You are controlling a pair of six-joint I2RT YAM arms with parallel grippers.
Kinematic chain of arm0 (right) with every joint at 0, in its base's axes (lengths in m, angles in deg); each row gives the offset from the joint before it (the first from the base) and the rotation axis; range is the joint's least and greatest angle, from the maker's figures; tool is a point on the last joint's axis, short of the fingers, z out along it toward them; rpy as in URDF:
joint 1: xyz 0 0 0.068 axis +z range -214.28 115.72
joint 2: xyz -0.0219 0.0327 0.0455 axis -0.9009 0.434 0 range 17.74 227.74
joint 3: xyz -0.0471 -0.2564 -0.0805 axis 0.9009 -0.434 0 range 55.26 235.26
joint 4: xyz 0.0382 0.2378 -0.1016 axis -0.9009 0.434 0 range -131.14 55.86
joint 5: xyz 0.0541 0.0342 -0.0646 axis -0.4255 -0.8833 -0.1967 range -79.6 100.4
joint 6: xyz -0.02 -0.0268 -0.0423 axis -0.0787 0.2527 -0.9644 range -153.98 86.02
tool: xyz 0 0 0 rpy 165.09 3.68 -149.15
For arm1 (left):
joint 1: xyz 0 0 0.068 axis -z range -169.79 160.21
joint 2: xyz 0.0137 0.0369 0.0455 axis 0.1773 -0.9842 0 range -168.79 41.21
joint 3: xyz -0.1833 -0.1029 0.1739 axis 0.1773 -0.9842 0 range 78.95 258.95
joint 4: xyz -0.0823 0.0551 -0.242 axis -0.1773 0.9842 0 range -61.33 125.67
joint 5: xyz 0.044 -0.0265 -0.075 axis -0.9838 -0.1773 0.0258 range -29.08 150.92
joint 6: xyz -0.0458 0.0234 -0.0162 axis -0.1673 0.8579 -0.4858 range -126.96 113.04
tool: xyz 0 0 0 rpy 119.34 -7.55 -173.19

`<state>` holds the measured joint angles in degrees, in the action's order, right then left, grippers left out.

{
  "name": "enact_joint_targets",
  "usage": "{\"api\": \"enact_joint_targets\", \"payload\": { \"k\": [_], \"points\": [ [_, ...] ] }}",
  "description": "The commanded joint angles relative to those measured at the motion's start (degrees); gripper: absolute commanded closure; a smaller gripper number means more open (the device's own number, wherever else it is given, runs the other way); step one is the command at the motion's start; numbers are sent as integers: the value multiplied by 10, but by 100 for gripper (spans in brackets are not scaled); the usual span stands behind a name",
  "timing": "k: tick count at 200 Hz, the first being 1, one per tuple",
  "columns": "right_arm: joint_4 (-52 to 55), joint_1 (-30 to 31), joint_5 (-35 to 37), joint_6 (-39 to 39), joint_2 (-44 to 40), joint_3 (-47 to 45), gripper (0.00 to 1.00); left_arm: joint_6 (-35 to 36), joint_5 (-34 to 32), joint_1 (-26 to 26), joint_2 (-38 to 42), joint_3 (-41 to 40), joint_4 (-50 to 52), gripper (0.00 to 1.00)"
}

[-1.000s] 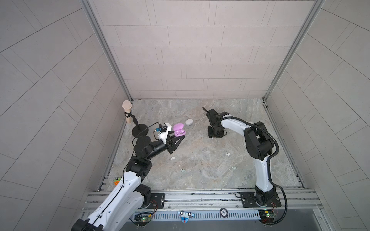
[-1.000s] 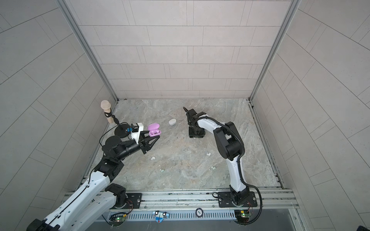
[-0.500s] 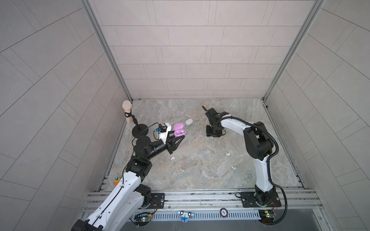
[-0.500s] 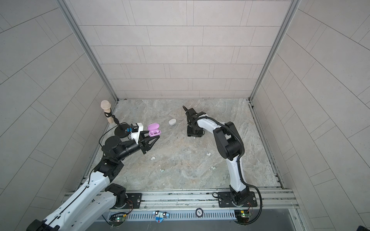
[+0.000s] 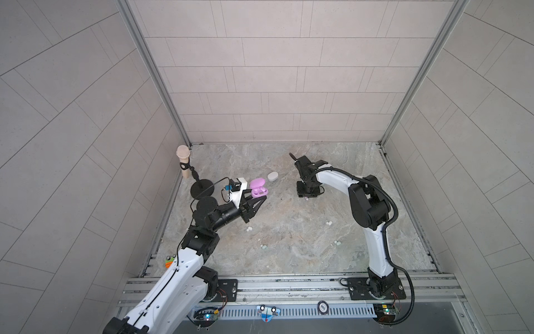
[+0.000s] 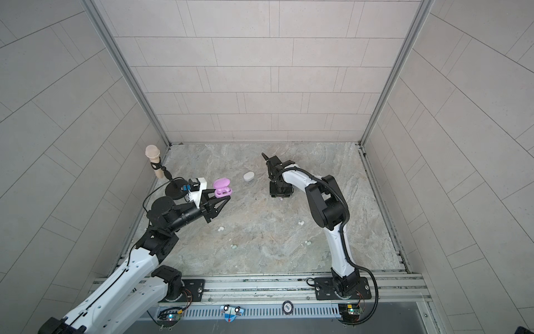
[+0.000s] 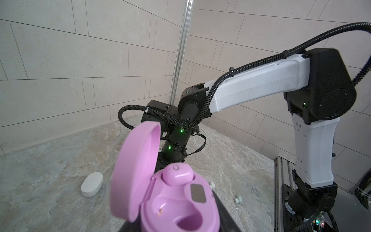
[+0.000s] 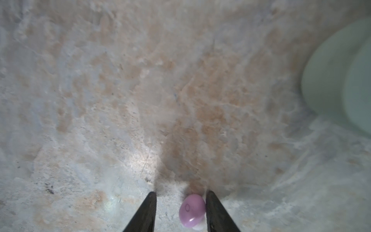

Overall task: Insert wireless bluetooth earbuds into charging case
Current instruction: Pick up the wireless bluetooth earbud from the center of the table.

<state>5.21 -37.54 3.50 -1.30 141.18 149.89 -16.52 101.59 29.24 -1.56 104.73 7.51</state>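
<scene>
Marble-look desk point(image 5: 289, 240), tiled walls point(image 5: 274, 86) on three sides. The left arm point(image 5: 179, 269) is raised, and the left jaws are clamped on the open lilac case point(image 5: 258, 188), held off the desk. The right arm point(image 5: 375, 248) is bent down, with the right jaws at the desk. A microphone point(image 5: 183, 162) on a stand is in the back left corner. A closed white case point(image 5: 272, 176) lies between the arms. Scattered white earbuds point(image 5: 249, 229) and mint earbuds point(image 5: 263, 246), well apart.

Left wrist view only: one seated lilac bud point(image 7: 177, 174) in the case, other socket empty.

Right wrist view only: right jaws narrow, not closed. A loose lilac earbud point(image 8: 191, 211) is on the desk between them, against one finger point(image 8: 216, 215), with a gap to the other. The mint case point(image 8: 341, 80) is blurred, cut off, and not made out in the top views.
</scene>
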Motion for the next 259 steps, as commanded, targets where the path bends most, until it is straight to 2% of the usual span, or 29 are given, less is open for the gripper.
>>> {"api": "enact_joint_targets", "payload": {
  "k": [1,172,217,259],
  "points": [
    [35,4,37,-10,14,6,60,1,2,-3,3,2,-25,78],
    [14,13,44,0,18,-5,83,1,4,-3,8,1,-23,78],
    [-7,12,23,0,-47,-41,86,3,5,6,6,2,-18,78],
    [-27,10,-34,-2,-145,-103,87,3,-12,49,-4,4,-27,77]
  ]
}}
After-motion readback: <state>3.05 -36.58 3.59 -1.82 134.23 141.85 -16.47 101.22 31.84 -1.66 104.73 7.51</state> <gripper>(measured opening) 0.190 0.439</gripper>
